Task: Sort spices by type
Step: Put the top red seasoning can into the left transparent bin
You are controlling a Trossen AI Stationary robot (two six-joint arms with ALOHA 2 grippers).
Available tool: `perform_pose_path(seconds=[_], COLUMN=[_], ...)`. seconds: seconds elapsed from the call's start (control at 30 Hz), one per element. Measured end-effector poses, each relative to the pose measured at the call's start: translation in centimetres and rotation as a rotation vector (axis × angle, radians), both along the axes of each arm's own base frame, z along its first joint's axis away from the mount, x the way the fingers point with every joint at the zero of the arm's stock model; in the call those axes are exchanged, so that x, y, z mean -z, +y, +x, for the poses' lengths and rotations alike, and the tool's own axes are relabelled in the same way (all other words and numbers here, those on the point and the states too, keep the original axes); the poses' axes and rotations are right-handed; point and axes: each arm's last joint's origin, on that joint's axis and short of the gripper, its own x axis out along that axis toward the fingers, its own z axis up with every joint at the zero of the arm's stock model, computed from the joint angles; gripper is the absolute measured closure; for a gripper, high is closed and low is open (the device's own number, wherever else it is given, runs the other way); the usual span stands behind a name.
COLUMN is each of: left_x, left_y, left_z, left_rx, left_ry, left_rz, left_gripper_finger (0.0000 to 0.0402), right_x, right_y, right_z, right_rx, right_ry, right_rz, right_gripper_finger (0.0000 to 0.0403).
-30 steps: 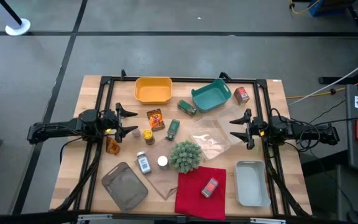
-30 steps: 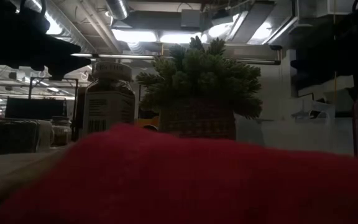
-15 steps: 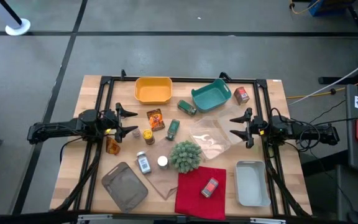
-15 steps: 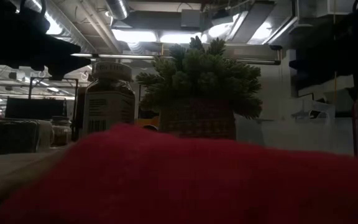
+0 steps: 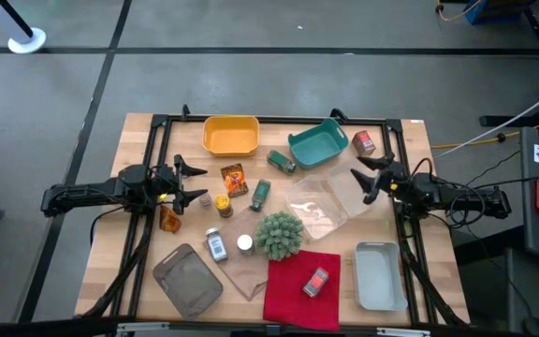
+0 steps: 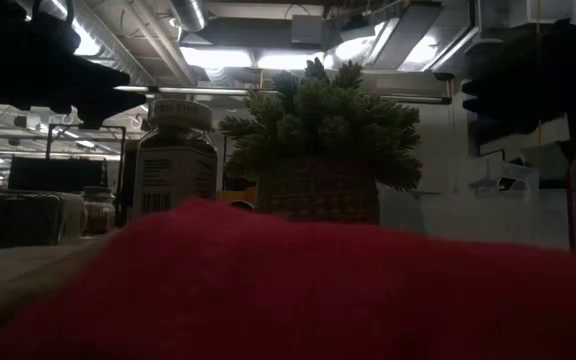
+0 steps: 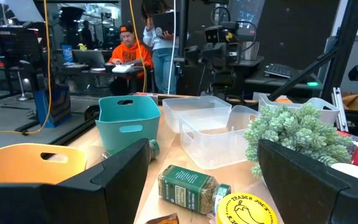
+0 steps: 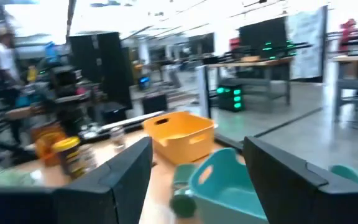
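Observation:
The spices lie spread over the middle of the table. There is an orange packet [image 5: 234, 179], two green jars on their sides [image 5: 282, 162] and a yellow jar [image 5: 223, 204]. White-capped clear jars [image 5: 216, 244] stand nearer the front. One red tin [image 5: 363, 142] sits far right and another [image 5: 316, 282] lies on the red cloth. My left gripper [image 5: 193, 183] hovers open at the left, level, facing the green jar [image 7: 185, 186]. My right gripper [image 5: 363, 180] hovers open at the right, angled toward the teal bin [image 8: 222, 180].
A yellow bin [image 5: 230, 136] and a teal bin [image 5: 318, 143] stand at the far edge, and clear bins [image 5: 321, 206] sit right of centre. A white tray [image 5: 379, 274], a grey mesh tray [image 5: 187, 279], a red cloth [image 5: 300, 288] and a spiky plant ball [image 5: 279, 234] fill the near side.
My right gripper has swung from pointing at the table's left edge to slanting toward the far edge and the teal bin, staying open. Nothing on the table has moved.

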Motion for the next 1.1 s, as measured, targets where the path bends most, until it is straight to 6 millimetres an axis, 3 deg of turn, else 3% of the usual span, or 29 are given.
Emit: perform_pose_path(seconds=[0.27, 0.5, 0.83, 1.1], left_x=[0.0, 0.0, 0.0, 0.0], left_y=[0.0, 0.0, 0.0, 0.0], left_z=[0.0, 0.0, 0.0, 0.0], left_rx=[-0.001, -0.001, -0.001, -0.001], left_ry=[0.0, 0.0, 0.0, 0.0], left_rz=[0.0, 0.0, 0.0, 0.0], left_gripper_finger=[0.0116, 0.0116, 0.0116, 0.0116], right_x=[-0.4, -3.7, -9.6, -13.2], right_y=[-0.3, -0.4, -1.1, -3.9], right_z=[-0.3, -0.6, 0.5, 1.5], right_rx=[0.104, 0.136, 0.438, 0.581], right_ry=[-0.065, -0.077, 0.204, 0.426], right_rz=[0.113, 0.1, 0.063, 0.219], right_gripper_finger=[0.0152, 0.0152, 0.0152, 0.0152])
